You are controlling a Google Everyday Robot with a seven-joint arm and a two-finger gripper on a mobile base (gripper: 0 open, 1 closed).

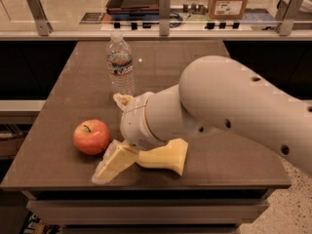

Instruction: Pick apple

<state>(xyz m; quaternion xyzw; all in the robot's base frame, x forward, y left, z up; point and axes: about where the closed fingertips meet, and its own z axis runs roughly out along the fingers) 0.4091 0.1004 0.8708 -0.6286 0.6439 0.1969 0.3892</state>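
The red-orange apple (pixel 91 136) with a short dark stem sits on the dark table (pixel 63 91) at the front left. My gripper (pixel 112 136) is just right of the apple, with its jaws spread wide. One pale finger (pixel 113 162) hovers low over the table in front of the apple's right side. The other fingertip (pixel 122 100) shows behind it, near the bottle. The apple is beside the gripper's opening, not between the fingers. The big white arm (pixel 229 106) covers the table's right half.
A clear plastic water bottle (pixel 120 65) stands behind the gripper. A wavy pale-yellow sponge (pixel 168 157) lies under the wrist near the table's front edge (pixel 146 185). A railing and a counter with a cardboard box (pixel 229 1) run along the back.
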